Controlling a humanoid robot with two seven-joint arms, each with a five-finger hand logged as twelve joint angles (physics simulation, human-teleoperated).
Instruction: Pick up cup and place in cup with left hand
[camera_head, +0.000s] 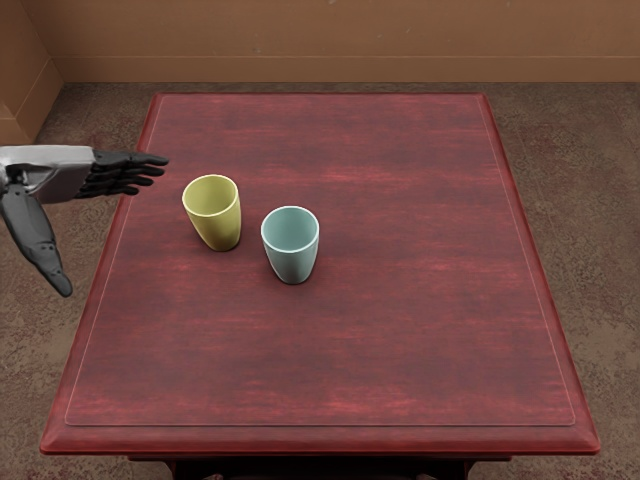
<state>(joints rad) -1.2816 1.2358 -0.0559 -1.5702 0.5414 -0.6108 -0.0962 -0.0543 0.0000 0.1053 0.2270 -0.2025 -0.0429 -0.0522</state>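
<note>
My left hand reaches in at the picture's left edge, over the table's left side. Its fingers stretch out to the right, the thumb stands apart pointing down, and nothing is held. Right of the fingertips, a short gap away, a yellow-green cup stands upright on the table. A light blue cup stands upright to its right and slightly nearer the front. The two cups do not touch, and both have their openings facing up.
The dark red wooden table fills the middle of the view, with its raised front edge near the picture's bottom. Brown floor surrounds it, and a tan wall rises behind.
</note>
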